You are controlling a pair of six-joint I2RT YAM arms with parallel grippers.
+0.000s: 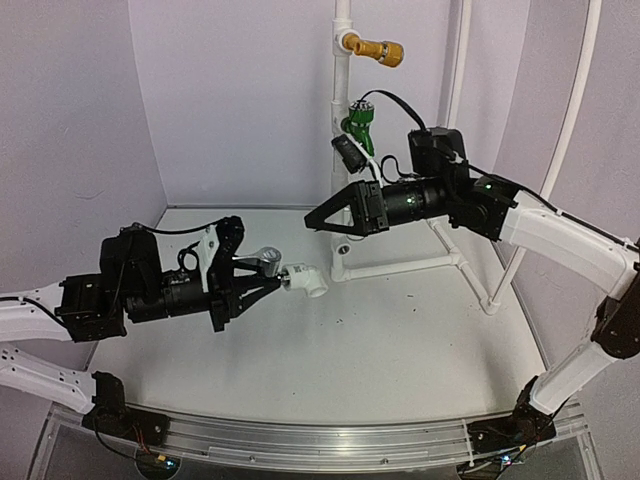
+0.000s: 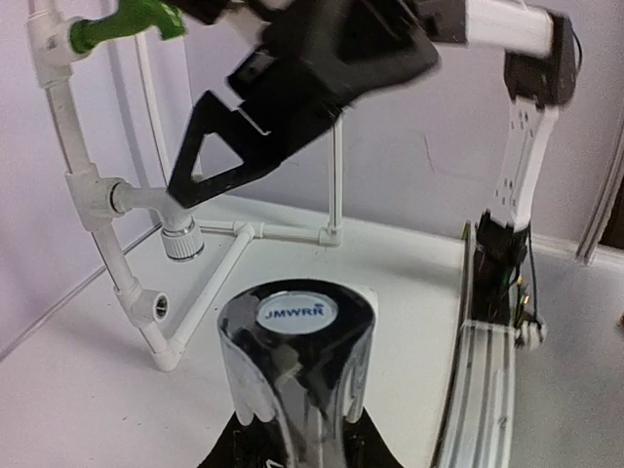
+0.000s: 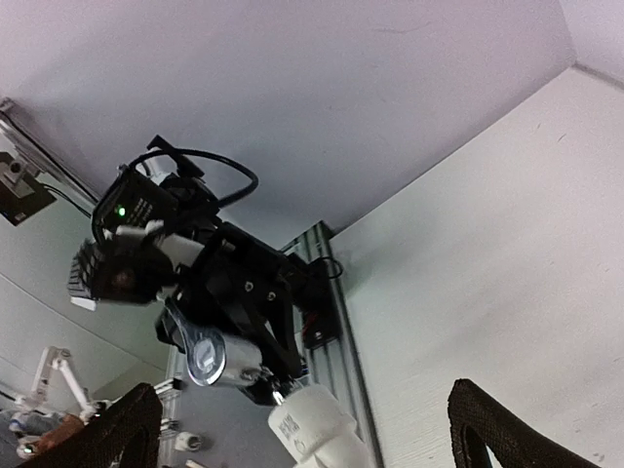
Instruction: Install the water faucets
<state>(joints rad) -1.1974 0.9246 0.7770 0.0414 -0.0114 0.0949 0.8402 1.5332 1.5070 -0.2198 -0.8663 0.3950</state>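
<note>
My left gripper (image 1: 258,282) is shut on the shiny silver tap (image 1: 268,259) and holds it above the table. The white plastic fitting (image 1: 306,283) sits on the tap's far end. In the left wrist view the tap (image 2: 297,375) fills the near centre between my black fingers (image 2: 234,450). My right gripper (image 1: 326,226) is open and empty, just above and right of the fitting, pointing left at it. The right wrist view shows the tap (image 3: 210,358) and fitting (image 3: 314,429) between its spread fingertips (image 3: 125,429).
A white pipe frame (image 1: 400,266) stands at the back, its post carrying a green tap (image 1: 358,125) and a yellow-brass tap (image 1: 380,49). Two open threaded sockets (image 2: 180,240) (image 2: 158,307) show on the frame. A rail (image 1: 300,445) runs along the near edge.
</note>
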